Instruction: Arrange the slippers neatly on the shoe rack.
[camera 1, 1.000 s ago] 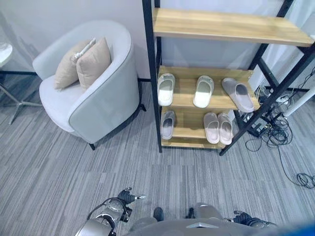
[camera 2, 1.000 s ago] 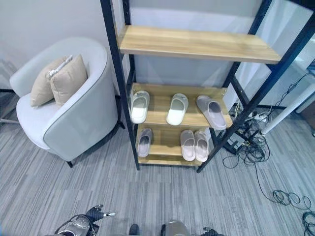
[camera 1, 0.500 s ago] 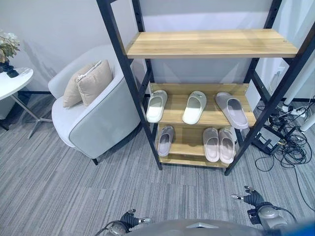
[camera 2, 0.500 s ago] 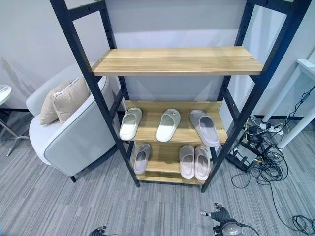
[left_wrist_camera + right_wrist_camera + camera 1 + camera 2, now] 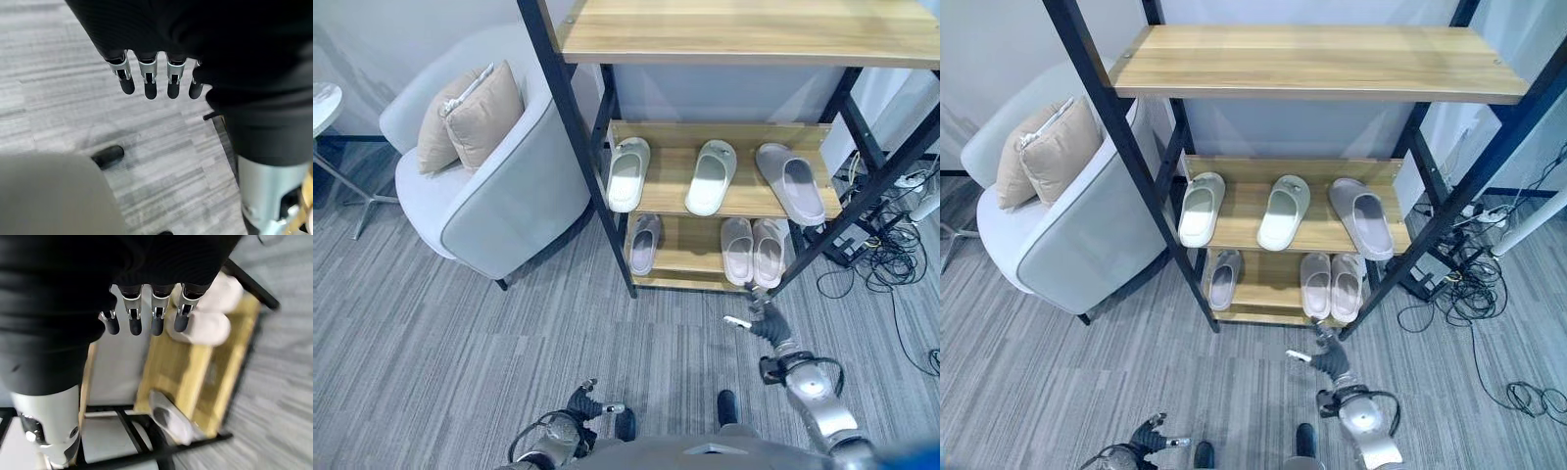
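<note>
Grey striped carpet (image 5: 431,333) fronted the black-framed wooden shoe rack (image 5: 570,117), where the empty right hand (image 5: 766,320), fingers relaxed, reached toward the bottom-shelf pale slippers (image 5: 751,251), presumably to align them.

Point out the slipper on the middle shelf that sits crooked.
The grey slipper at the shelf's right end: it lies angled, while the two pale ones sit nearly straight.

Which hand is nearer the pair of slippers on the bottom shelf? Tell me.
Right. The right hand is raised just in front of the pair of slippers, fingers open. The left hand hangs low over the carpet, well back from the rack.
</note>
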Motion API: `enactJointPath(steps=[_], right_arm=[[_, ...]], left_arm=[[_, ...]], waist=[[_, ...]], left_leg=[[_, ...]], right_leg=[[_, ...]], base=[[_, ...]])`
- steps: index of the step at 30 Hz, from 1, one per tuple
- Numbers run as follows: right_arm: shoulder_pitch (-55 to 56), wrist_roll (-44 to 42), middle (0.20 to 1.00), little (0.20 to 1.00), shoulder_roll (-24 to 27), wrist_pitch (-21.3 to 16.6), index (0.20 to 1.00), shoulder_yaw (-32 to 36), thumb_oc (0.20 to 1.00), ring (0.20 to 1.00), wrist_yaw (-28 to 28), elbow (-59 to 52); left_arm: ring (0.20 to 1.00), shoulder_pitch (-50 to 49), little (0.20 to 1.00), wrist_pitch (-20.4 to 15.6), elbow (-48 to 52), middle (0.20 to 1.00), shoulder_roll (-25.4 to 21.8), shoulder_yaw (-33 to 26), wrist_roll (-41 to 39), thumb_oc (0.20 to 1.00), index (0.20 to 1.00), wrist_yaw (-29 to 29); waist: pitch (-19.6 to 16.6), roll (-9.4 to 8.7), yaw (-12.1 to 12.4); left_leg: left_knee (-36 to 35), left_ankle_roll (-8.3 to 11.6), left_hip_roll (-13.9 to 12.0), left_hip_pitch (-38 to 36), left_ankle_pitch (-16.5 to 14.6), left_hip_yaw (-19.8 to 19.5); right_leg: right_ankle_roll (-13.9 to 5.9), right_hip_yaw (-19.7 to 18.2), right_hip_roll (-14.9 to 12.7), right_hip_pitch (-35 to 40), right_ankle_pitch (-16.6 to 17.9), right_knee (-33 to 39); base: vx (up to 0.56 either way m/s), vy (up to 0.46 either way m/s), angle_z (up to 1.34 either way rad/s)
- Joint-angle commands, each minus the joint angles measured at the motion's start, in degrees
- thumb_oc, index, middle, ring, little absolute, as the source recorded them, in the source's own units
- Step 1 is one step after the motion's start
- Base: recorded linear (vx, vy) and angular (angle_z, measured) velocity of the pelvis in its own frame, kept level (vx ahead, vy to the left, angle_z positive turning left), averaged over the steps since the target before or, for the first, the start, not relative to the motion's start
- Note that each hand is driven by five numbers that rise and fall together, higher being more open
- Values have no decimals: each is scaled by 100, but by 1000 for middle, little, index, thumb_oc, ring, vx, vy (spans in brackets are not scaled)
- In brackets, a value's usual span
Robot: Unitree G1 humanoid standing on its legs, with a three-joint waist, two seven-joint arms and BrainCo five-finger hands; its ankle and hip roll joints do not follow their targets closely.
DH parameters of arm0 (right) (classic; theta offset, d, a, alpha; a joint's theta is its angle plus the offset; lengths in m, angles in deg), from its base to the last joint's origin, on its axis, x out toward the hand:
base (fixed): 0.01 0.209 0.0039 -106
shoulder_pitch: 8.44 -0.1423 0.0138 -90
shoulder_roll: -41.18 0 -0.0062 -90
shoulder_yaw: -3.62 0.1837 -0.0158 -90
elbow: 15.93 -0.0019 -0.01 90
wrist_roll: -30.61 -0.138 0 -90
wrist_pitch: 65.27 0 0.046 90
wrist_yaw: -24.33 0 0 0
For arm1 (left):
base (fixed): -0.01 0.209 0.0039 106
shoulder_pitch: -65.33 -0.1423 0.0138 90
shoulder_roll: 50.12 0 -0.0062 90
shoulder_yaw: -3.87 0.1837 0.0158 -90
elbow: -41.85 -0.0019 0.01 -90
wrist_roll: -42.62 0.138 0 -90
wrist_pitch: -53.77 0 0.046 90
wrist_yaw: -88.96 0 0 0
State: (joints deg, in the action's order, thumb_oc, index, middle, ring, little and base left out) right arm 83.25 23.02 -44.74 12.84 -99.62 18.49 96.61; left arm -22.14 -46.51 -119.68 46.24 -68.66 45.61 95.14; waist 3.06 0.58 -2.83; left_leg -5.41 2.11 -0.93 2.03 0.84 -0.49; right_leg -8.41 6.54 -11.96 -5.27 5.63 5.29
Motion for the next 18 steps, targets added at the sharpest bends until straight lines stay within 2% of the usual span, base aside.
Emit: enactJointPath(steps=[1, 5, 12, 18], right_arm=[[-334, 296, 1000, 1000, -5, -526, 1000, 255, 1000, 1000, -271, -526], [-831, 493, 1000, 1000, 129, -577, 1000, 545, 1000, 1000, -672, -543], [-1855, 477, 1000, 1000, 358, -568, 1000, 939, 1000, 1000, -1373, 234], [-3315, 125, 1000, 1000, 1009, -536, 1000, 952, 1000, 1000, -1877, 1258]], left_arm=[[1000, 211, 1000, -71, -434, 1000, 83, 56, 297, 1000, 1000, 107], [1000, 230, 1000, -83, -433, 1000, 139, 195, 432, 1000, 1000, 136], [1000, 248, 1000, -96, -399, 1000, 215, 515, 552, 1000, 1000, 143], [1000, 472, 1000, -155, -335, 1000, 233, 884, 477, 1000, 1000, 229]], waist=[[101, 4, 163], [128, 14, 302], [192, 39, 530], [334, 73, 793]], left_leg=[[41, -44, 85, 115, -165, 8], [41, -39, 129, 237, -138, -125], [41, 6, 159, 580, -25, -304], [41, 96, 196, 1049, 144, -487]], right_leg=[[-167, 258, 108, 335, -242, -29], [-170, 412, 68, 318, -253, -29], [-159, 545, 60, 99, -246, -29], [-156, 668, 59, -224, -193, -29]], base=[[32, 41, 6], [41, 36, 20], [10, 2, 17], [3, -1, 15]])
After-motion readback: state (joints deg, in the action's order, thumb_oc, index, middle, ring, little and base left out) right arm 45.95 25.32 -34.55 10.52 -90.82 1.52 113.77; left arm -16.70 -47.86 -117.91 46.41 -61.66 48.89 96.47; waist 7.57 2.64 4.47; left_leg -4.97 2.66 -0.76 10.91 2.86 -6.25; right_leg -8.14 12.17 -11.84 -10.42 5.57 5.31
